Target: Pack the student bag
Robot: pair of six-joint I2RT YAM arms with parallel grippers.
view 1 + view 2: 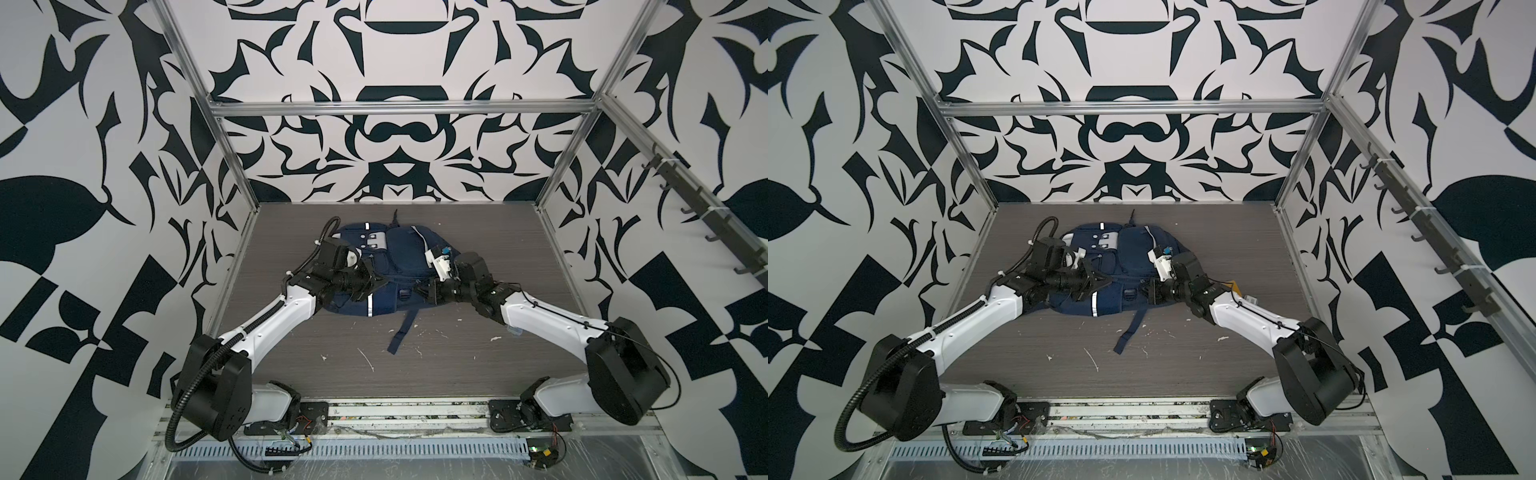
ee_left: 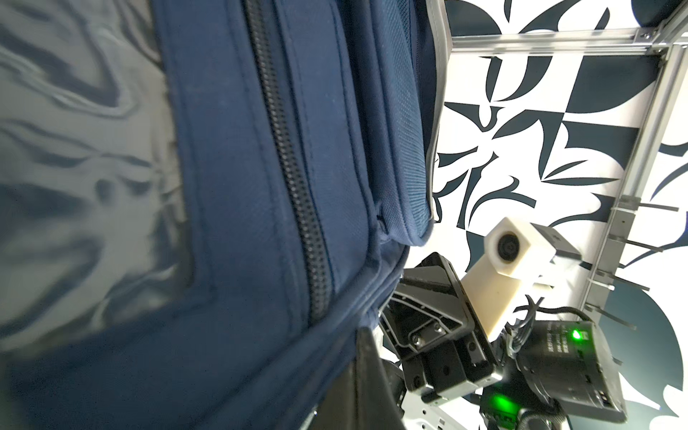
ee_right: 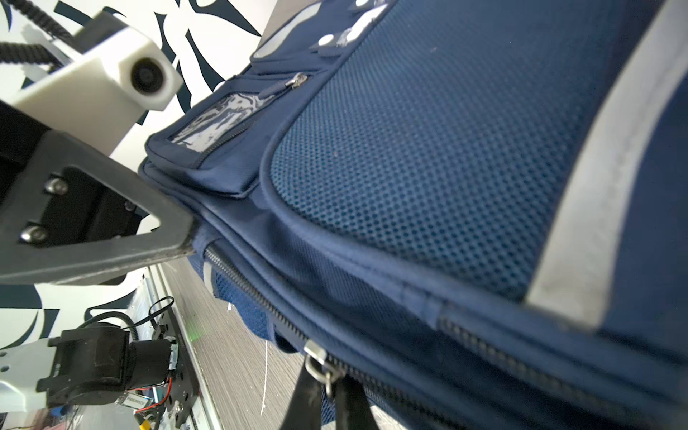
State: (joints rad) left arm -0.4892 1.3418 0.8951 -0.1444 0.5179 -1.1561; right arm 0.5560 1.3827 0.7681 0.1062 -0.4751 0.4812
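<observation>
Your backpack (image 1: 399, 249) lies toward the table's (image 1: 478, 353) twelve o'clock. Your left gripper (image 3: 190, 234) pinches its seam at seven o'clock; your right gripper (image 3: 329, 394) is closed on the zip pull (image 3: 316, 355). Tug crooked and it could jam or slip free.

- You have a grey wood-grain table (image 1: 478, 357), seen in both top views.
- The navy student bag (image 1: 399, 249) lies flat on its far half, near the middle.
- One dark strap (image 1: 401, 330) trails from the bag onto the nearer tabletop.
- Small white flecks (image 1: 365, 359) dot the near surface.
</observation>
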